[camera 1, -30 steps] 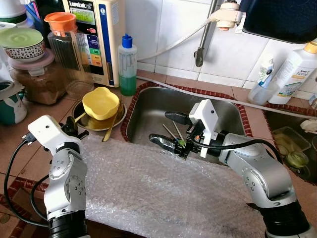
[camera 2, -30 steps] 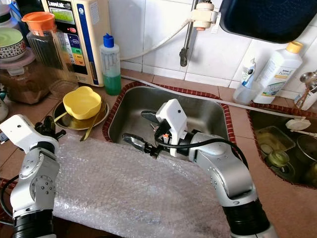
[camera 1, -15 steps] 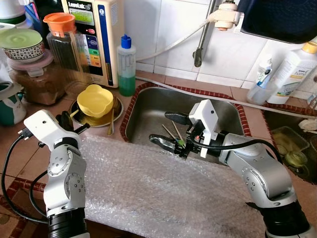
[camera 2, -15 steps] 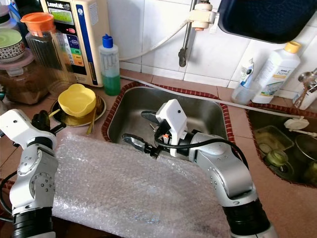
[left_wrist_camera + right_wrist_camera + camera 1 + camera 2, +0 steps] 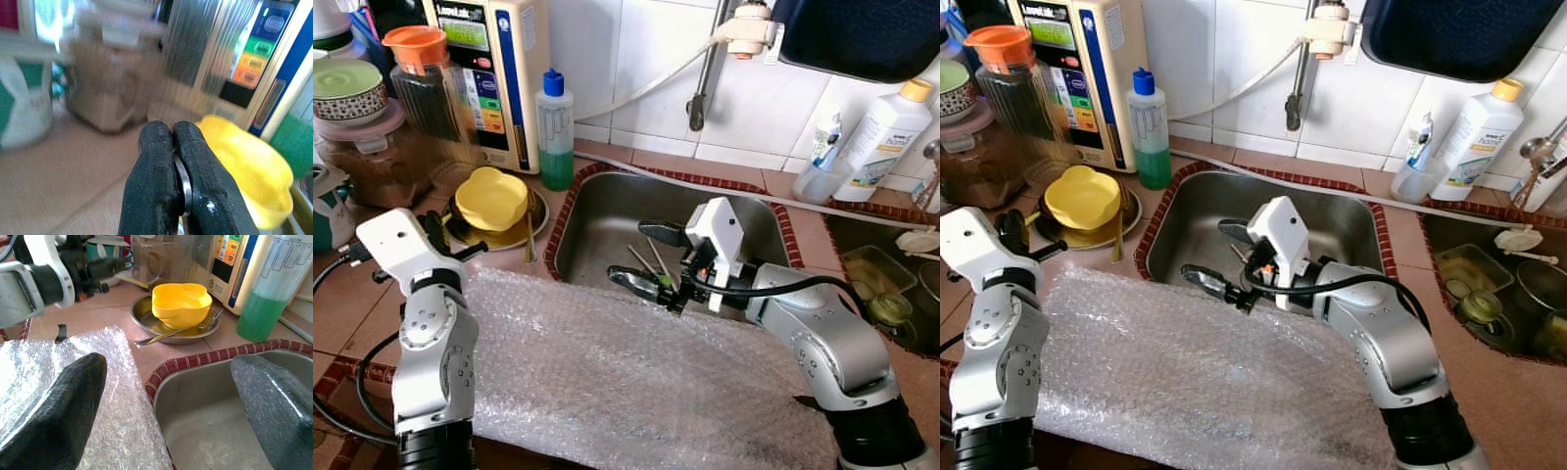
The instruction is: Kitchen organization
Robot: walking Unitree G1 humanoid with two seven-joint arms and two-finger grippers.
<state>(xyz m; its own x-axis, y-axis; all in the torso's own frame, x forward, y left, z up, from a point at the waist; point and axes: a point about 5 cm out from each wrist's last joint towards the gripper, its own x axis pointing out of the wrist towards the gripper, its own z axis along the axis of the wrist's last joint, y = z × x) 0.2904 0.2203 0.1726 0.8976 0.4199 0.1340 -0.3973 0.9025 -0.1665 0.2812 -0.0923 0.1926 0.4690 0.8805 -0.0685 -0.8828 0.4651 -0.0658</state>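
- Bowl (image 5: 490, 197), yellow with a lobed rim, sits in a steel dish (image 5: 534, 212) on the tabletop (image 5: 352, 294), just left of the sink (image 5: 607, 211).
- Fork (image 5: 171, 332) lies across the dish, tines up near the bowl, handle pointing toward the bubble wrap (image 5: 626, 382).
- Left gripper (image 5: 172, 147) hovers near the bowl on its left side, its two black fingers pressed together with a thin metal utensil handle between them.
- Right gripper (image 5: 648, 259) hangs over the front of the sink with its fingers spread wide and nothing held.
- Chopsticks (image 5: 646, 262) lie in the sink basin beside the right gripper.
- Bubble wrap covers the tabletop in front of the sink and the dish, between the two silver arms.
- Green soap bottle (image 5: 554, 132) with a blue cap stands at the sink's back left corner, beside a cream appliance (image 5: 499, 69) with coloured buttons.
- Jar (image 5: 429, 93) with an orange lid and a lidded tub of brown stuff (image 5: 372, 162) stand to the left of the appliance.
- White bottle (image 5: 886, 132) with a yellow cap stands against the tiled wall to the right of the sink, next to a small cup (image 5: 815, 176).
- Faucet pipe (image 5: 705, 59) runs down the wall above the sink.
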